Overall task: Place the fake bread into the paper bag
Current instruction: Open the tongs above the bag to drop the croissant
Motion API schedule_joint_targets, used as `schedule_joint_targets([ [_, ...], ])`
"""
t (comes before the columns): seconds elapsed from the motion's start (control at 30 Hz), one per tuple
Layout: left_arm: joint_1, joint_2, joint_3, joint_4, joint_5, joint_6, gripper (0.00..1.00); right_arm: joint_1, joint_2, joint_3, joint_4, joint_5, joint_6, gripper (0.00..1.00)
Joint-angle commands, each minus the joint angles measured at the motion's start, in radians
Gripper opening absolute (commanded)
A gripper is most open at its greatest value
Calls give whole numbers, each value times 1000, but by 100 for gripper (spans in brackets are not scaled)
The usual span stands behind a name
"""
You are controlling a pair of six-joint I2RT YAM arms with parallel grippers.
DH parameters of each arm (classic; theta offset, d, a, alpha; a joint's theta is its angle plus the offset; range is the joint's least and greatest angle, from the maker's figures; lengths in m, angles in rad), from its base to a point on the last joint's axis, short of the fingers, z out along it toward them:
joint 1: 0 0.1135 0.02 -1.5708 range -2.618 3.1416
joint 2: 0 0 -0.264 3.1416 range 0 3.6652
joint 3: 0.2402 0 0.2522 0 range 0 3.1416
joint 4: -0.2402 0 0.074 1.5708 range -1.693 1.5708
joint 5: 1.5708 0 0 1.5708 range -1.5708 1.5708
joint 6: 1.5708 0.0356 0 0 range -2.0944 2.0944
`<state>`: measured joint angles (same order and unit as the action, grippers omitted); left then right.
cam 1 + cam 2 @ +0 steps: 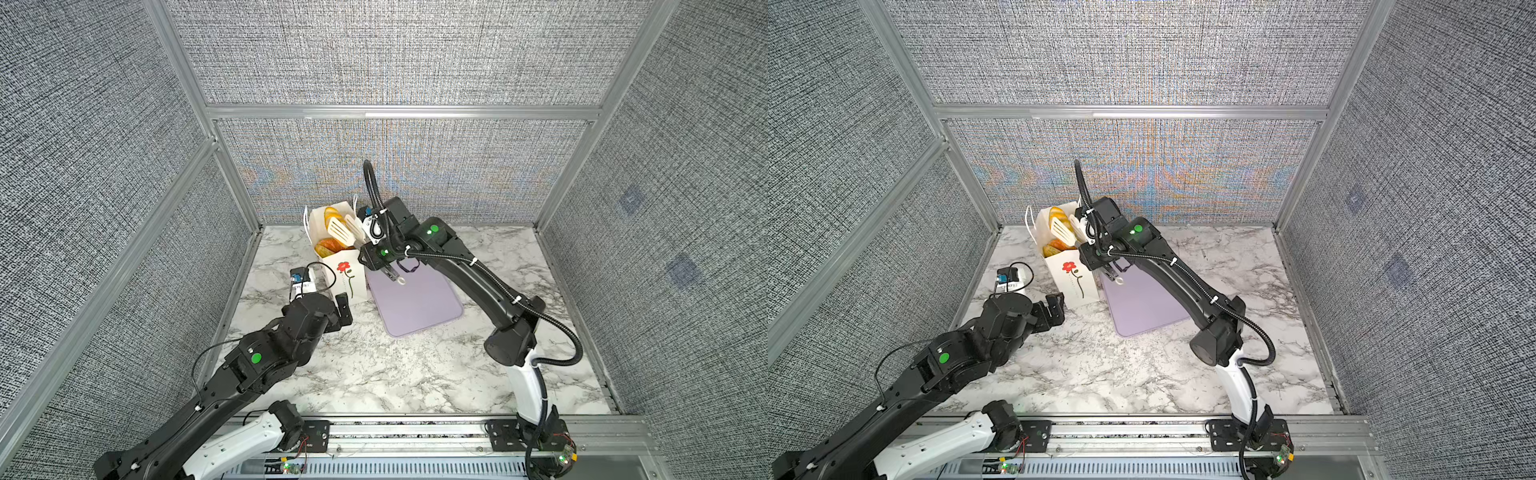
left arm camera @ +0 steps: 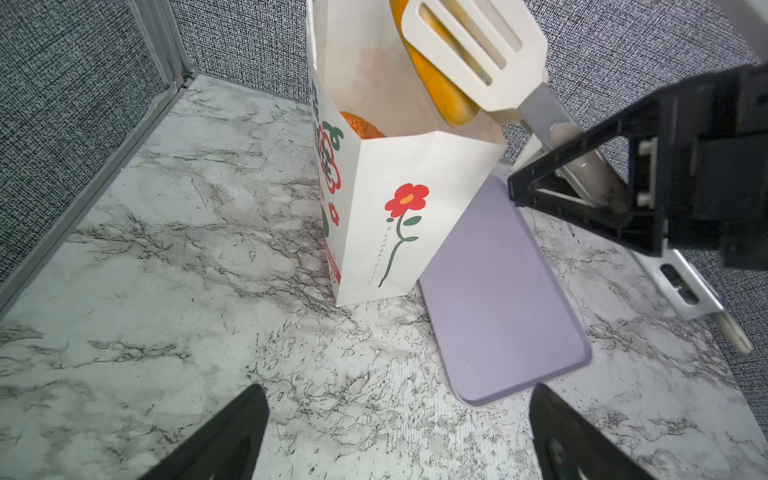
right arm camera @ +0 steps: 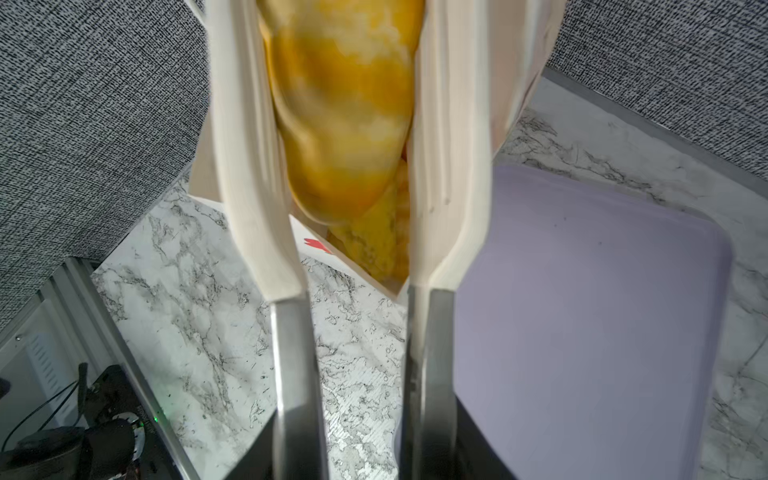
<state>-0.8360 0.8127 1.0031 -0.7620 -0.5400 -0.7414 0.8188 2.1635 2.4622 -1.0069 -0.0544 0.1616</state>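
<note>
The white paper bag with a red flower stands upright at the back of the marble table. My right gripper is shut on cream slotted tongs. Their blades reach into the bag's mouth. A golden fake bread sits between the blades, blurred. More bread lies inside the bag. My left gripper is open and holds nothing, just in front of the bag.
A flat lilac tray lies right beside the bag, under the right arm. Grey fabric walls with aluminium posts enclose the table on three sides. A metal rail runs along the front.
</note>
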Motion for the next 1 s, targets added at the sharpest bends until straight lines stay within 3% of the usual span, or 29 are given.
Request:
schedule_joint_targets([
  [0.0, 1, -7, -3, -9, 5, -12, 99, -1, 1, 17, 2, 16, 10, 47],
  [0.27, 0, -8, -1, -13, 6, -16, 99, -1, -8, 18, -1, 31, 7, 59],
  [0.57, 1, 2, 2, -9, 7, -10, 99, 2, -84, -19, 20, 23, -17, 61],
  [0.77, 1, -5, -7, -6, 9, -2, 99, 1, -249, -219, 110, 63, -55, 61],
  [0.97, 1, -19, -19, -7, -7, -17, 99, -8, -468, -527, 214, 284, -120, 61],
])
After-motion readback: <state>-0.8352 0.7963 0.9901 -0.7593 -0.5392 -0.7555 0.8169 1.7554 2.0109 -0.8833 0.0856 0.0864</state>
